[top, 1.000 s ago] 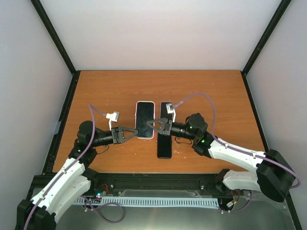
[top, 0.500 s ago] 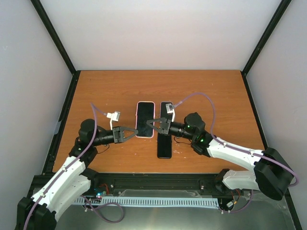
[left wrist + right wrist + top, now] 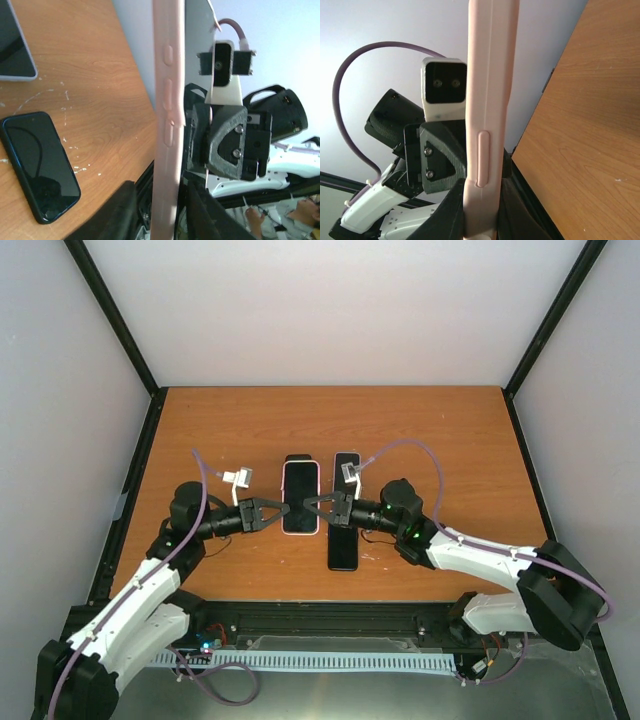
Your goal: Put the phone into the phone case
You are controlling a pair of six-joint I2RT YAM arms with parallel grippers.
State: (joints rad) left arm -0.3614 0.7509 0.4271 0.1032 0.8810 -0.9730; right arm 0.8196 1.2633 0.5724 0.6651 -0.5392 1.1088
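The pink phone case [image 3: 300, 495] hangs level above the table between my two grippers, dark face up. In the wrist views the phone case [image 3: 167, 100] [image 3: 490, 75] shows edge-on. My right gripper [image 3: 308, 506] [image 3: 482, 182] is shut on its right long side, both fingers pressed against it. My left gripper [image 3: 283, 510] [image 3: 160, 186] straddles the left long side. One finger touches the case and a gap shows at the other finger. A black phone [image 3: 342, 548] [image 3: 40, 172] lies flat on the table just right of the case, below my right gripper.
A second phone with a pale edge [image 3: 347, 465] [image 3: 15, 45] lies in line beyond the black one. Black frame posts [image 3: 115, 320] and white walls close in the wooden table [image 3: 450, 440]. Purple cables [image 3: 410, 443] loop over both wrists.
The case has come slightly nearer and still shows a dark face. The left jaws narrowed on it. The right arm edged left.
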